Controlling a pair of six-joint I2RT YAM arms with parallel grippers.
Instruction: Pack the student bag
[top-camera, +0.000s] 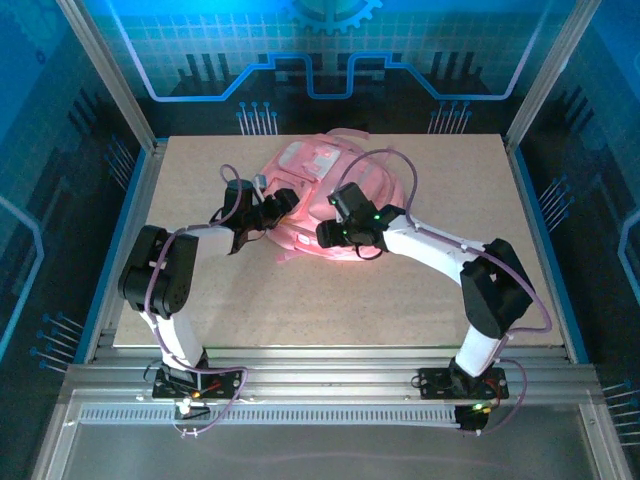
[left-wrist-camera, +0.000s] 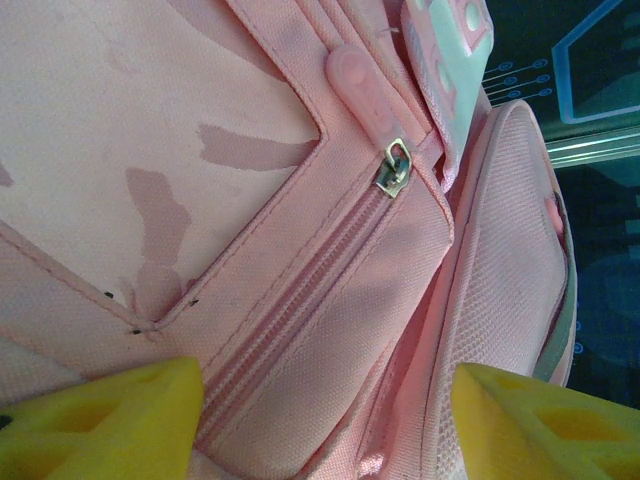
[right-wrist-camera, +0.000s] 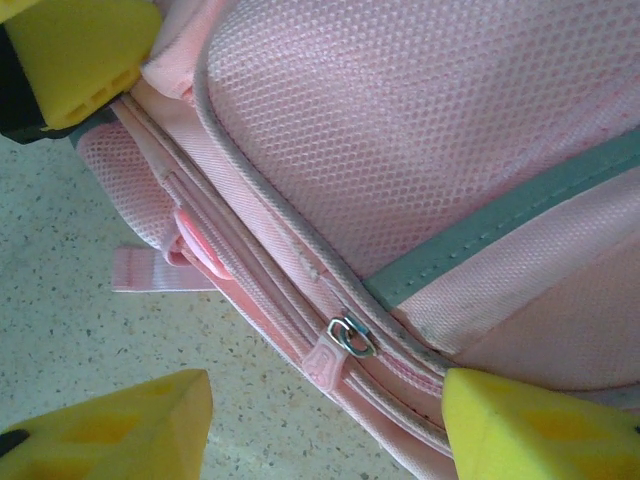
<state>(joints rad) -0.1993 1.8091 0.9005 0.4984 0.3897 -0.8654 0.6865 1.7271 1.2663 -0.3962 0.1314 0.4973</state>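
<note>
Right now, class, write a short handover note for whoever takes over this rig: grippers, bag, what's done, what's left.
Bag: on the table, toward its far edge, between the arms.
Left gripper: open, fingers either side of the front zip, holding nothing.
Right gripper: open at the side zip, holding nothing.
Done: no packing to be seen; both zips look shut.
Left: open a zip, pack, close.

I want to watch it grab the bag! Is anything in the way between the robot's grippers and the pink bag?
No, nothing I can see. The left gripper is open right over the front zipper of the student bag, and the right gripper is open beside its side zipper. Pink fabric sits straight ahead of both.
</note>
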